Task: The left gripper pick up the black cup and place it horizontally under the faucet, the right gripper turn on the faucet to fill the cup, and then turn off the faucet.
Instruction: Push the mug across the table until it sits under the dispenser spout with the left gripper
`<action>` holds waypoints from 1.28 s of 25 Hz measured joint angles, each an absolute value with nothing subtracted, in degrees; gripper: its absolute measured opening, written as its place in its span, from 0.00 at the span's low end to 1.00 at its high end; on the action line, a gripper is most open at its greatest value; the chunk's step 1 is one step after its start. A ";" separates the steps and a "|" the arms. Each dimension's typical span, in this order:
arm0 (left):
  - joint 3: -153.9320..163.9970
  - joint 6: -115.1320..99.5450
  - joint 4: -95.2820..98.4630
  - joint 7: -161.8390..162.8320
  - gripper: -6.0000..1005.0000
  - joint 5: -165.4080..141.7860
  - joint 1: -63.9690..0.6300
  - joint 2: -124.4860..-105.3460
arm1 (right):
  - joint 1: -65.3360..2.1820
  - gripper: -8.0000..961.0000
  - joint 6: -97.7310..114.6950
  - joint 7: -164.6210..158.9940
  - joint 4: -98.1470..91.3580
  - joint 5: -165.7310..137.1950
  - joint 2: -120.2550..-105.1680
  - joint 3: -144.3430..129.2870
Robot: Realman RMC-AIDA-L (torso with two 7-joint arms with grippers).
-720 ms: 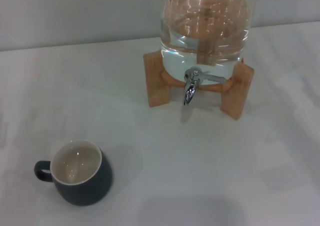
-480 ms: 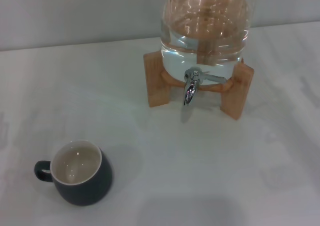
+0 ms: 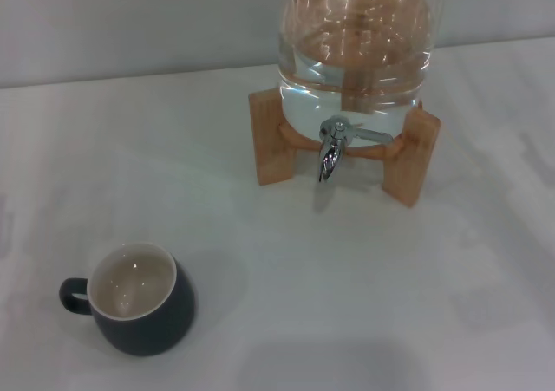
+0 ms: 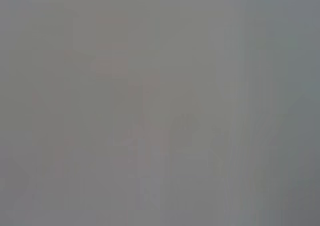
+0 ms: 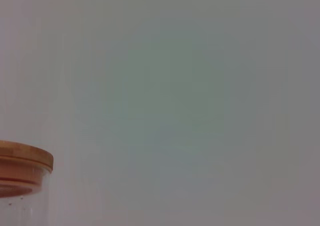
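Observation:
The black cup (image 3: 139, 300) stands upright on the white table at the near left, its cream inside facing up and its small handle pointing left. The chrome faucet (image 3: 330, 152) hangs from the front of the clear water jar (image 3: 355, 44) at the far middle, spout down, its thin lever pointing right. Nothing stands under the spout. Neither gripper shows in any view. The left wrist view shows only plain grey. The right wrist view shows the jar's wooden lid (image 5: 22, 163) against a grey wall.
The jar rests on a wooden stand (image 3: 409, 153) with two side blocks. The white table (image 3: 347, 287) stretches between cup and stand. A grey wall runs behind the table.

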State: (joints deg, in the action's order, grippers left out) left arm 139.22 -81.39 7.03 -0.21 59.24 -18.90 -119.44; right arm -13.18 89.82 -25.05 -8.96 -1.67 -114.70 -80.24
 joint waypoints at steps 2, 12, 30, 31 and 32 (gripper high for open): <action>139.22 -81.39 7.03 -0.17 0.60 59.24 -18.90 -119.44 | -13.18 0.91 89.80 -25.05 -8.96 -1.67 -114.69 -80.25; 140.20 -81.40 7.05 -0.09 0.60 59.24 -18.23 -119.59 | -13.18 0.91 89.49 -25.10 -8.96 -1.66 -114.69 -81.71; 144.29 -80.09 12.03 -0.08 0.60 59.25 -14.19 -119.75 | -13.21 0.91 88.76 -25.05 -8.87 -1.66 -114.70 -81.83; 144.60 -79.66 12.41 -0.08 0.60 59.25 -14.03 -119.77 | -13.18 0.91 88.76 -25.05 -8.87 -1.67 -114.69 -81.83; 144.94 -79.24 12.79 -0.08 0.60 59.25 -13.86 -119.79 | -13.16 0.91 88.76 -25.05 -8.83 -1.67 -114.69 -81.83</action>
State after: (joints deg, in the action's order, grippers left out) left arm 144.94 -79.24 12.79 -0.09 59.25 -13.86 -119.79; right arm -13.16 88.76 -25.05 -8.83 -1.67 -114.69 -81.83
